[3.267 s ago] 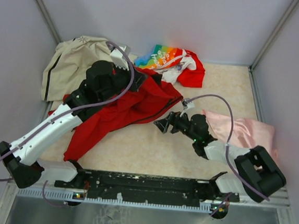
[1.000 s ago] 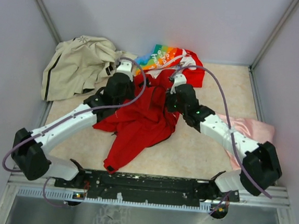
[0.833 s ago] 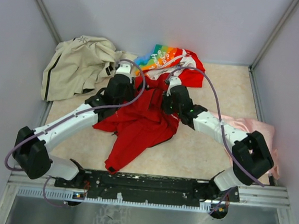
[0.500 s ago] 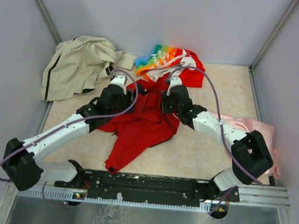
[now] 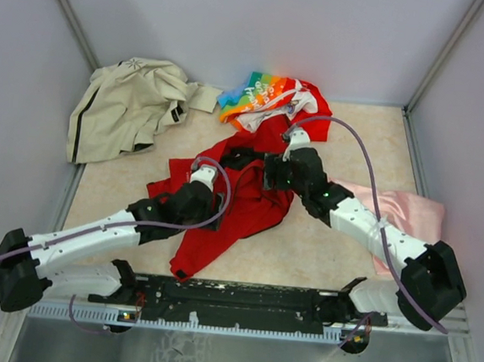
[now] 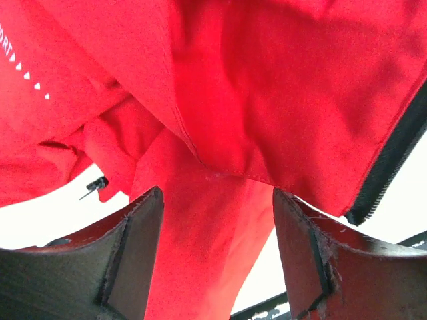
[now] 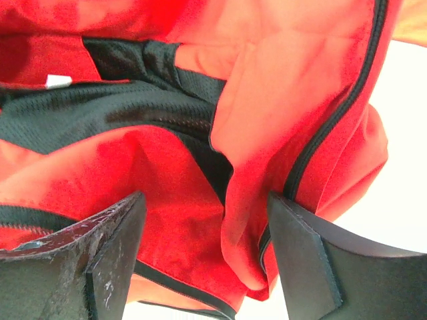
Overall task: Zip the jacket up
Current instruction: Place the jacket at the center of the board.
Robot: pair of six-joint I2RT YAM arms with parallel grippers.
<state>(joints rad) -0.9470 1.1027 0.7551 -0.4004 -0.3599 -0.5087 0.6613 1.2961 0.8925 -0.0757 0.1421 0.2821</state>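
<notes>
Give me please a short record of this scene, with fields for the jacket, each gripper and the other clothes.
jacket: red jacket, crumpled, unzipped, black lining showing
left gripper: left gripper open, red cloth just beyond its fingers
right gripper: right gripper open, above the lining and a zipper edge
other clothes: beige jacket far left; rainbow garment at the back; pink cloth on the right

Your top view looks steeply down from high behind the near edge, far enough back to fit the whole table. Your wrist views sit very close, each facing out between its own fingers. All three share the jacket.
</notes>
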